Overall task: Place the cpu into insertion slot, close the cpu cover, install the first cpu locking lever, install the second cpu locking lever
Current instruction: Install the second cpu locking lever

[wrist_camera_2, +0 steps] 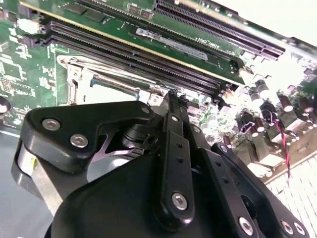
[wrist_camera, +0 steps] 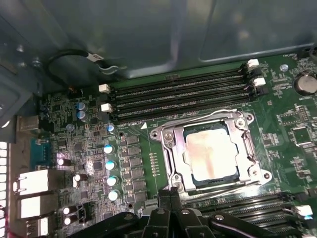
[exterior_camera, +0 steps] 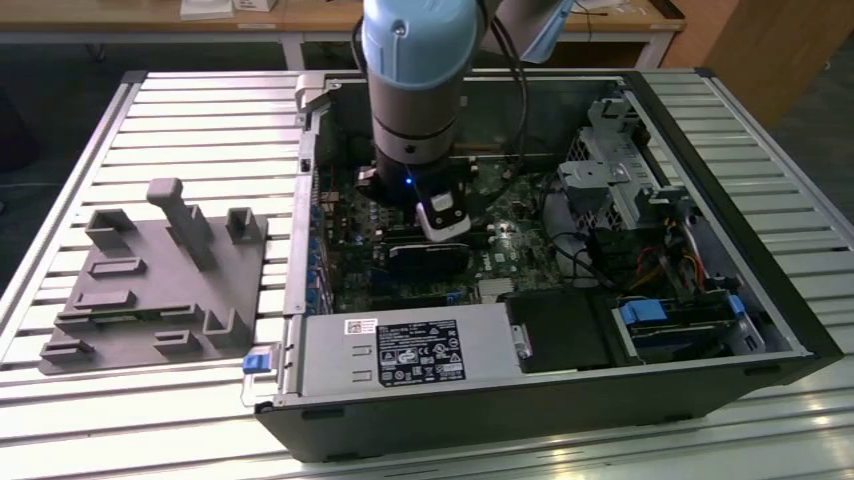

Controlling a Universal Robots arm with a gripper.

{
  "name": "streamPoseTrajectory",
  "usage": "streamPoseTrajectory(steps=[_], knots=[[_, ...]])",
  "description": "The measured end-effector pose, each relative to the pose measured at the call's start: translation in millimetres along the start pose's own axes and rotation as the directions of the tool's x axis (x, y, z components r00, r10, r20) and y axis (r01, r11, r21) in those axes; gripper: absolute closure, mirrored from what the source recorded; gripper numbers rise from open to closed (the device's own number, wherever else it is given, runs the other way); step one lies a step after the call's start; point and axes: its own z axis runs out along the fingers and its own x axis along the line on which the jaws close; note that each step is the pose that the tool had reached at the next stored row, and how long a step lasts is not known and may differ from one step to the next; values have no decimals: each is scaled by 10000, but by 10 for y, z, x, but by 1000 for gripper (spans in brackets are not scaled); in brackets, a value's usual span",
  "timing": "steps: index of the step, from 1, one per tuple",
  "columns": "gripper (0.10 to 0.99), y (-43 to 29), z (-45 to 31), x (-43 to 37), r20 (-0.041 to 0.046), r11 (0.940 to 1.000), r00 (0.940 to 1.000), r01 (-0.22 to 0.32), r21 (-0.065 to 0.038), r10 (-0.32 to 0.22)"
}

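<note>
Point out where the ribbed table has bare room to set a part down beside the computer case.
The ribbed table is bare behind the grey fixture plate, and along the strip in front of it. Inside the computer case it is crowded: the gripper sits over the motherboard beside the cpu.

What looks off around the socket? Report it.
Nothing stands out. In the first wrist view the cpu sits square in the insertion slot with the cpu cover flat around it. Its metal top has a pale smear. The gripper hangs at the socket's edge, fingers together.
</note>
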Motion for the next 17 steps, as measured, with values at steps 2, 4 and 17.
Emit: streamPoseTrajectory(steps=[2, 4, 17], knots=[[980, 8, -27, 0, 31, 9999, 10000, 6, 117, -7], [980, 17, -63, 1, 88, 9995, 10000, 16, 309, -19], [980, 83, -301, 8, 187, 9983, 9998, 31, 585, -42]])
